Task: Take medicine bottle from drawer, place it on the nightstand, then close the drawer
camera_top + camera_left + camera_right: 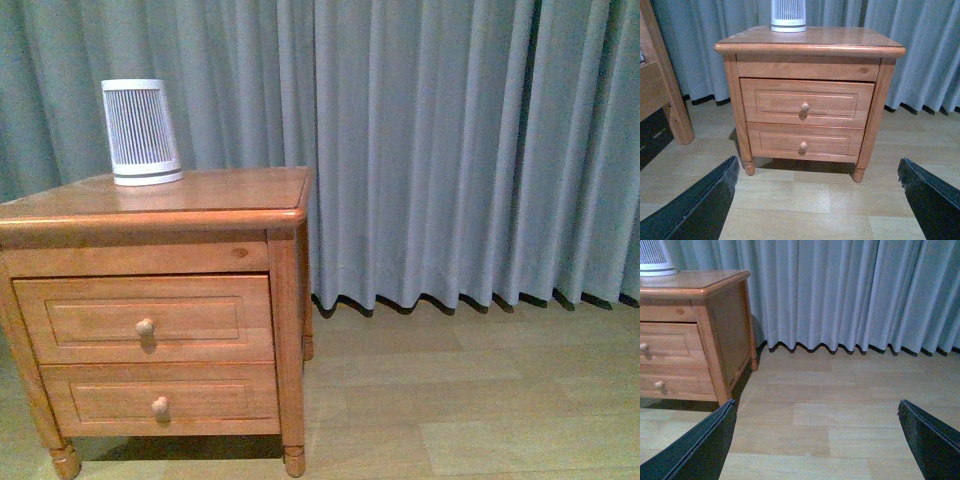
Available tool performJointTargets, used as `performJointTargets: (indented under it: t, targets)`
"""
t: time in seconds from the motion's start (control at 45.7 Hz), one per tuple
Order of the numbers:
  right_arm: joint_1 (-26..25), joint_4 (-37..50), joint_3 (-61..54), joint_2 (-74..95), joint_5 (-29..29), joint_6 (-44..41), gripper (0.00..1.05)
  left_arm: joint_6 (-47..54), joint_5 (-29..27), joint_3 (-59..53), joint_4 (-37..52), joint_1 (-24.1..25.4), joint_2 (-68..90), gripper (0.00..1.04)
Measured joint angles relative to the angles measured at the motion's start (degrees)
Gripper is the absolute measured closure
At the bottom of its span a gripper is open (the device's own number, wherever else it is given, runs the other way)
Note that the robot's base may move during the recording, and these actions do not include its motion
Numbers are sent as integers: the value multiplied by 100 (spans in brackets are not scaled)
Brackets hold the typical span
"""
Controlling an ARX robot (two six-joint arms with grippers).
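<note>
drawer (150, 318) closed, medicine bottle unseen

the drawer sits pushed into the nightstand (235, 195), with a white ribbed cylinder (140, 130) on its top. left gripper (817, 161) and right gripper (816, 402) hang spread wide and empty over the floor (840, 415).

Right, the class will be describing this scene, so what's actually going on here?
Nothing is being handled yet. The left tool and right tool hang open and empty, short of the nightstand. Its upper drawer looks shut, so no medicine bottle shows. Only a white ribbed cylinder stands on top.
</note>
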Motion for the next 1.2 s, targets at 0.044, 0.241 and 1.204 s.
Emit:
performJointTargets:
  t: [0.044, 0.241, 1.204]
  targets:
    - [0, 0, 0, 0, 0, 0, 7, 0, 0, 0, 0, 0, 0, 7]
    - [0, 0, 0, 0, 0, 0, 7, 0, 0, 0, 0, 0, 0, 7]
    - [0, 0, 0, 0, 0, 0, 7, 0, 0, 0, 0, 0, 0, 7]
